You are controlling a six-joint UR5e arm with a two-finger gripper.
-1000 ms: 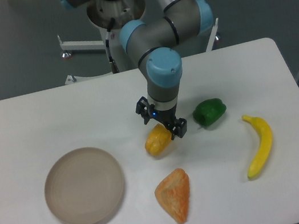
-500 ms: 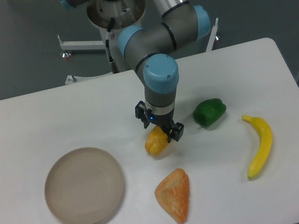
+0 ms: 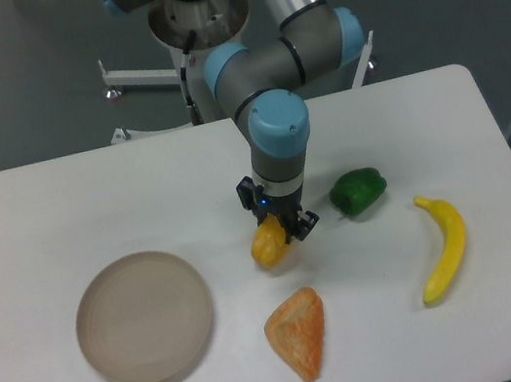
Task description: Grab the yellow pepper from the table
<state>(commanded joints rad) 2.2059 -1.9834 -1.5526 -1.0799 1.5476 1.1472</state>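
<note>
since half a second ago the gripper (image 3: pixel 281 227) has narrowed, its jaws now pinching the yellow pepper (image 3: pixel 269 244), which has tipped more upright near the middle of the table (image 3: pixel 59 201); the grasp looks made, the lift not yet. around it lie a green pepper (image 3: pixel 357 190), banana (image 3: pixel 443 246), orange wedge (image 3: pixel 299 333) and round plate (image 3: pixel 143 317); grey floor lies beyond the far edge.

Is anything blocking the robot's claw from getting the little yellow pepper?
Nothing visible does. The gripper is right at the top of the yellow pepper. The green pepper and the orange wedge lie apart from it.
</note>
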